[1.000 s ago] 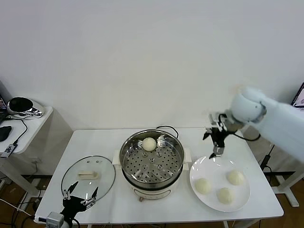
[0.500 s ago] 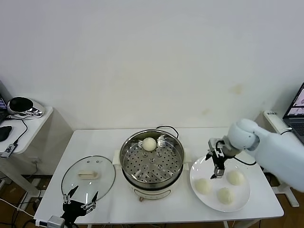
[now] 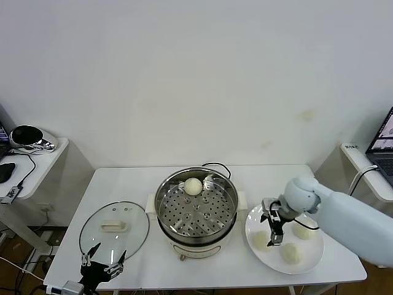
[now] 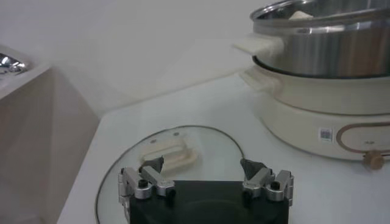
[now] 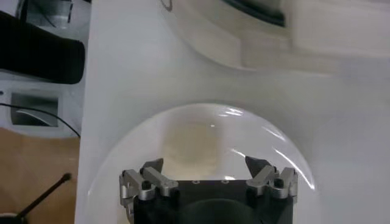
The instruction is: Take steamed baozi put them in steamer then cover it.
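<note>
Over the white plate (image 3: 310, 251) at four o'clock of the steamer (image 3: 196, 208), the right gripper (image 3: 274, 228) hangs spread above one baozi (image 3: 263, 239); two more share the plate; a fourth (image 3: 193, 185) sits inside the steamer; left gripper (image 3: 102, 262) spread, idle by the glass lid (image 3: 114, 228).

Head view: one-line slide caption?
Right gripper open over the plate of three baozi; one in the steamer, lid off.

Shiny stainless-steel steamer (image 3: 196, 209) with perforated tray, glossy cream plastic base; clear glass lid (image 3: 114, 230); smooth matt baozi (image 3: 193, 185); glossy white plate (image 3: 310, 258).
</note>
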Available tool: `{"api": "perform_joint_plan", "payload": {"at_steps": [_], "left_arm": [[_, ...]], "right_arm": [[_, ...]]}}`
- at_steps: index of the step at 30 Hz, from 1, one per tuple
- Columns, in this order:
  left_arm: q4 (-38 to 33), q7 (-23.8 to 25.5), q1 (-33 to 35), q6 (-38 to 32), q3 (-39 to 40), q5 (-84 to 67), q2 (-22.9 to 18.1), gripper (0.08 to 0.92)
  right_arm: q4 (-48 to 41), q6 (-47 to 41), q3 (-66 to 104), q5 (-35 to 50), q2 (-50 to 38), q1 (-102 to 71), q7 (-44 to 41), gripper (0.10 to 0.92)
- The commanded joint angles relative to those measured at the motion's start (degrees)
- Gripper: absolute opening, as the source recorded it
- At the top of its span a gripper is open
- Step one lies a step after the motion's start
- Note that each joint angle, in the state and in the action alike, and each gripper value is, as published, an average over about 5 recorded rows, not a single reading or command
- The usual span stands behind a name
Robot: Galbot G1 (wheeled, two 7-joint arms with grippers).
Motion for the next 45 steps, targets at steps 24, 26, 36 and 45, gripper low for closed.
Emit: {"api": "perform_joint_plan", "payload": {"at_steps": [24,26,36,45], "left_arm": [[0.4,-0.2,-0.1,-0.1,0.6,0.2,-0.3,0.823],[0.4,-0.2,-0.2,-0.2,0.7,0.3,-0.4,0.823],[0.0,-0.3,-0.2,-0.2,1.3,0.7,-0.6,0.823],[0.0,-0.8,-1.6,-0.4,2.7,1.4,-1.3,0.823]], "right_arm": [[-0.6,0.2,1.6,-1.9,0.1,-3.2,0.9,0.749],[-0.3,0.2,1.8,-1.7,-0.1,-3.3,0.8,0.700],[2.0,-0.3,3.8,-0.2,-2.9,-3.3,0.7,0.488],[6.3,-2.5,-4.0,9.8,-11.0,14.4,-1.5,0.484]]}}
